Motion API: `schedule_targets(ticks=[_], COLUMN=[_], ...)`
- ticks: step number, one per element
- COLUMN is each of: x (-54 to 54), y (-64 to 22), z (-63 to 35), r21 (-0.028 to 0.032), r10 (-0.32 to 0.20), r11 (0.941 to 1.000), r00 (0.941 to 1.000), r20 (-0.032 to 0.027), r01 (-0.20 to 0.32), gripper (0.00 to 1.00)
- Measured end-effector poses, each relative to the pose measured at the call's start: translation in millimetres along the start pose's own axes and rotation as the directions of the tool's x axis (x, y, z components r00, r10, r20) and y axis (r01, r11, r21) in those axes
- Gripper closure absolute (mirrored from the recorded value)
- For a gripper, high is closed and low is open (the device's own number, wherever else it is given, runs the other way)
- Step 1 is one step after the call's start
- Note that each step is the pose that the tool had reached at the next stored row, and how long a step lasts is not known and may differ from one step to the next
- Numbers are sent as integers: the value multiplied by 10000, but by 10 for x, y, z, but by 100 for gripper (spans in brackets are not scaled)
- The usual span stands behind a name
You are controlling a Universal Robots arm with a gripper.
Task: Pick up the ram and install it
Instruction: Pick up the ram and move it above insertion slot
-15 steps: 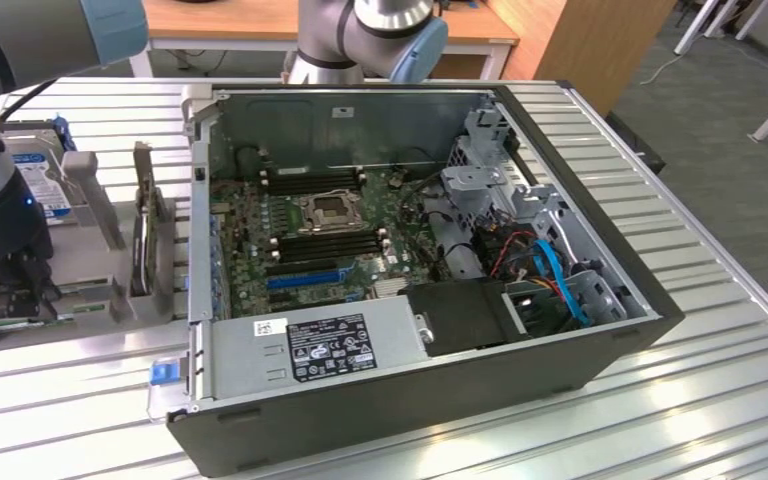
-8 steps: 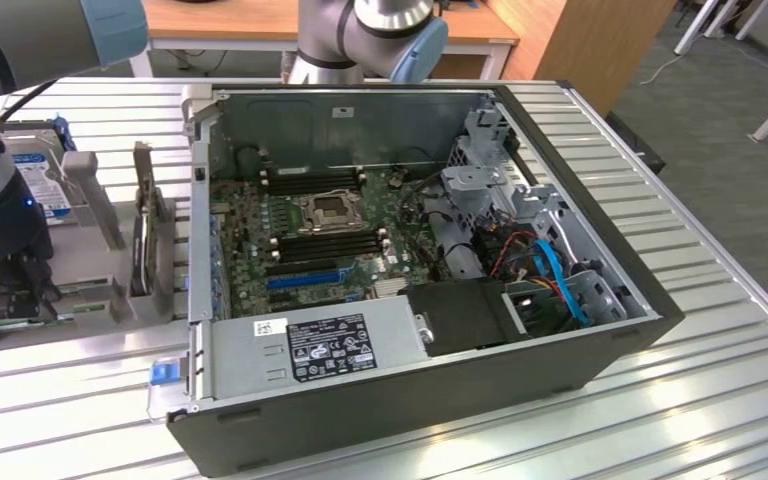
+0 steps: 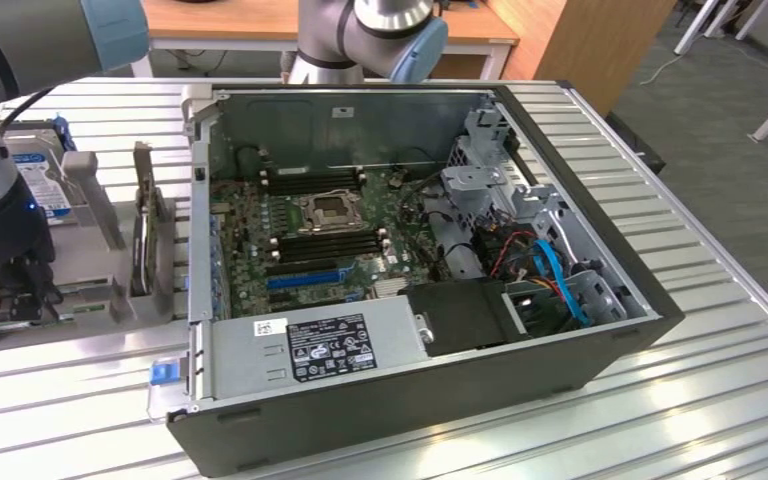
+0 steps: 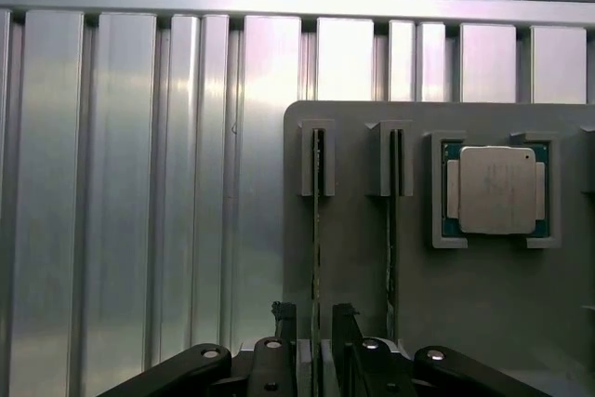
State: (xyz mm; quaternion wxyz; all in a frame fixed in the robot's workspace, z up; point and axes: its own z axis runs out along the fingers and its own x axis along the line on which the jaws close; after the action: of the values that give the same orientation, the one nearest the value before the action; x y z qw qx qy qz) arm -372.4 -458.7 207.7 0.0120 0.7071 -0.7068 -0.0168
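Two thin sticks stand on edge in slots of a grey tray (image 4: 353, 258) on the slatted worktop (image 4: 121, 183), at the exterior view's left. The tool (image 4: 314, 321) hangs low over the tray, open, its fingers (image 4: 284, 323) on either side of the ram (image 4: 316, 230) with a gap each side; nothing is gripped. The other stick (image 4: 391, 230) is just beside it, then a CPU (image 4: 497, 190) in its pocket. Toward the exterior view's right an open PC case (image 3: 398, 430) shows its motherboard (image 3: 244, 245).
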Motion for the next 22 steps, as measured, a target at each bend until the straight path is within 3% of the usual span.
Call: schedule_targets(ticks=[12,22], x=[0,0], y=[-3,-3], z=[70,72], r21=[0,0], r10=[0,0], r11=[10000,10000], r00=[10000,10000], r20=[-1,-1], r01=[0,0], gripper=[71,71])
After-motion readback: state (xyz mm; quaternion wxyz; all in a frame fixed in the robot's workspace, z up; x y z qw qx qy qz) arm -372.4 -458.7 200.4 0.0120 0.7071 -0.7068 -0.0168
